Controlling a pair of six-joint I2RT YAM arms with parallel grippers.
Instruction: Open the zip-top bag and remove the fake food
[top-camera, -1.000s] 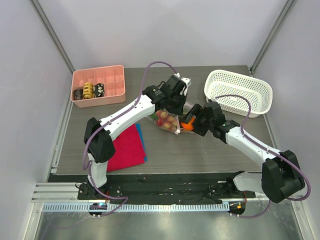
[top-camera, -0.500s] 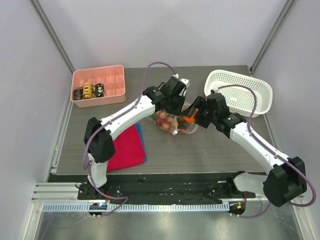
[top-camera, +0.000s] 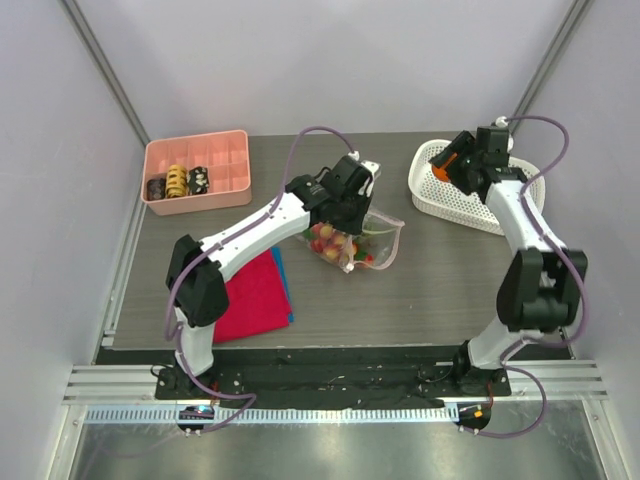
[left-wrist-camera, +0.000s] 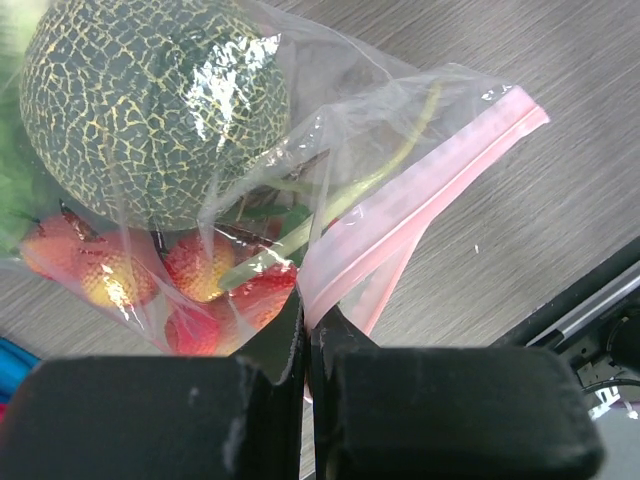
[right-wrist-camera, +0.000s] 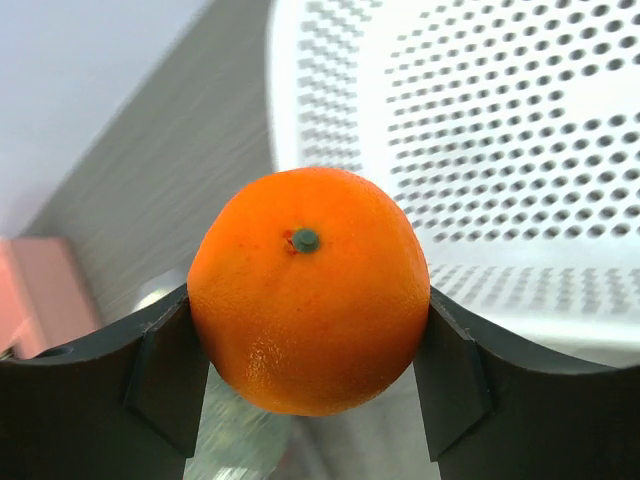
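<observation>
The clear zip-top bag (top-camera: 362, 243) lies at mid-table, its pink zip strip (left-wrist-camera: 430, 165) gaping apart. My left gripper (left-wrist-camera: 305, 322) is shut on the bag's edge just below that strip and stands over the bag (top-camera: 352, 203). Inside the bag are a green netted melon (left-wrist-camera: 150, 100), red berries (left-wrist-camera: 200, 280) and green stems. My right gripper (right-wrist-camera: 310, 345) is shut on an orange ball (right-wrist-camera: 308, 290), one piece of the fake food. It holds the orange ball (top-camera: 446, 160) above the near left rim of the white basket (top-camera: 500, 195).
The white lattice basket (right-wrist-camera: 480, 120) stands at the back right. A pink tray (top-camera: 215, 150) with small rolls sits at the back left. A red cloth (top-camera: 255, 295) over a blue one lies left of the bag, near the left arm's base.
My right arm has swung up and to the right, from the bag's mouth to the basket's rim, carrying the orange ball. The left gripper and the bag have stayed in place.
</observation>
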